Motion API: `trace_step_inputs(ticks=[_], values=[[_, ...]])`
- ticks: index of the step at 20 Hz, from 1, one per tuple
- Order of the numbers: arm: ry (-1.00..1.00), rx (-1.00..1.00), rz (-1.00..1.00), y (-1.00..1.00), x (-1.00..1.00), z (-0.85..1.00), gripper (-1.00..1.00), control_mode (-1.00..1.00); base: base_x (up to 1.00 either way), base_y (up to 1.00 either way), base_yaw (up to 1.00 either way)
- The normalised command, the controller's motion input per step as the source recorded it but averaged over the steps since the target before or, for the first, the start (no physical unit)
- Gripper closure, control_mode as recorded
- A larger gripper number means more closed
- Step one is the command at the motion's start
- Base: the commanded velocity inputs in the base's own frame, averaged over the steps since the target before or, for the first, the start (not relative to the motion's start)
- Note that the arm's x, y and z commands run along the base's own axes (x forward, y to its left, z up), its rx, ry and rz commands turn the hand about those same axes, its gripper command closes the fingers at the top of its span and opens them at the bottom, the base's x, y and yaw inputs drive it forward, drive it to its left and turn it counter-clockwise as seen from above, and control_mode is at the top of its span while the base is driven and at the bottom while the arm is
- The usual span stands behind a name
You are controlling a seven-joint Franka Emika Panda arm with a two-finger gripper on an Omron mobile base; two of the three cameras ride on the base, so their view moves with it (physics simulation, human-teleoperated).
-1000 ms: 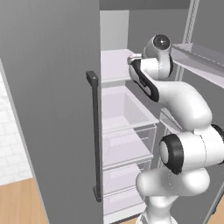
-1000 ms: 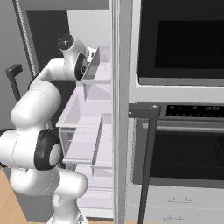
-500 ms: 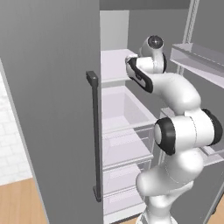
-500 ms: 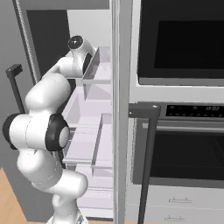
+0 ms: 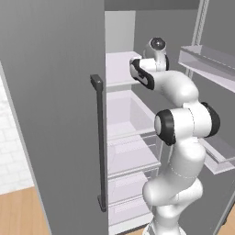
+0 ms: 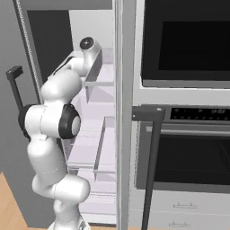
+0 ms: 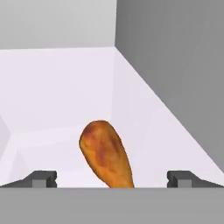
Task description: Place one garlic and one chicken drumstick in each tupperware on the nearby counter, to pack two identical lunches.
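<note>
One drumstick lies on the fridge shelf between the gripper's wide-open fingers (nothing held).

Glossy red-brown chicken drumstick lies on pale fridge shelf.

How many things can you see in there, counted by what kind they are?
Chicken drumstick: 1
Robot hand: 1
Fridge door handle: 2
Oven door handle: 1
Total: 5
</note>
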Motion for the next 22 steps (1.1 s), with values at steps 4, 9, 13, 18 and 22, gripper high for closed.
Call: trace_step_inputs(ticks=[4,9,13,18,22], values=[[0.04,0.00,0.00,0.00,0.46,-0.14,-1.00,-1.00,0.00,0.00,0.00],[0.04,0.00,0.00,0.00,0.37,-0.23,-1.00,-1.00,0.00,0.00,0.00],[0.03,0.00,0.00,-0.07,0.01,-0.53,1.00,-1.00,0.00,0.00,0.00],[-0.01,0.01,0.00,-0.05,0.00,-0.07,1.00,-1.00,0.00,0.00,0.00],[-0.04,0.00,0.00,0.00,-0.23,0.00,1.00,-1.00,0.00,0.00,0.00]])
